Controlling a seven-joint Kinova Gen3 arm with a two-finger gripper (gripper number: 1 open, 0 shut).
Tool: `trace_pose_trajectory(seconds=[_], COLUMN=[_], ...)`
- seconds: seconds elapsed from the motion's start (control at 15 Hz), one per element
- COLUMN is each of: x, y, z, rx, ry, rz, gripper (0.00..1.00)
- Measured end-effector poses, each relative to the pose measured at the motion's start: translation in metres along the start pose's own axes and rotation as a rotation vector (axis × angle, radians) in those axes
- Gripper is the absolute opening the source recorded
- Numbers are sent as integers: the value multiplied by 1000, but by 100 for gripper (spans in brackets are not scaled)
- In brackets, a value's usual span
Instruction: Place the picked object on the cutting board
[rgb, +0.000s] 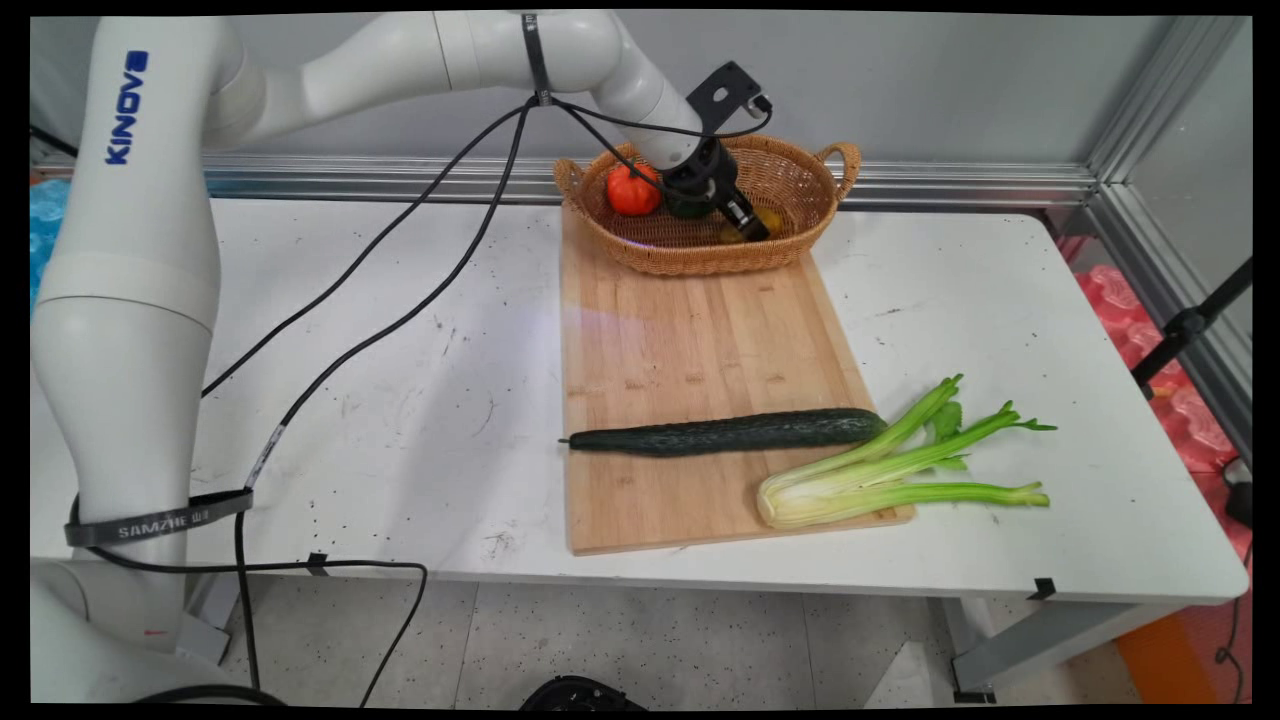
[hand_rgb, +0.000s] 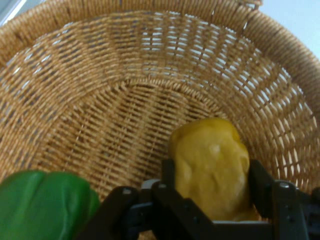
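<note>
White table (rgb: 700, 560); arm slants into basket (hand_rgb: 100, 100), tool (hand_rgb: 212, 180) straddling yellow pepper (hand_rgb: 212, 165)

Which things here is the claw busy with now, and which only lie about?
With the claw:
claw, its fingers against both sides of the yellow pepper
basket holding that pepper

Lying about:
green pepper and red fruit, also in the basket
cucumber and celery on the board
</note>
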Motion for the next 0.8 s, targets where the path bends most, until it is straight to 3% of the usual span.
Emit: trace_pose_trajectory(seconds=[0.4, 0.8], x=[26, 61], y=[0, 18], z=[-18, -59], rx=[7, 7], ry=[36, 58], rz=[19, 80], gripper=[0, 0])
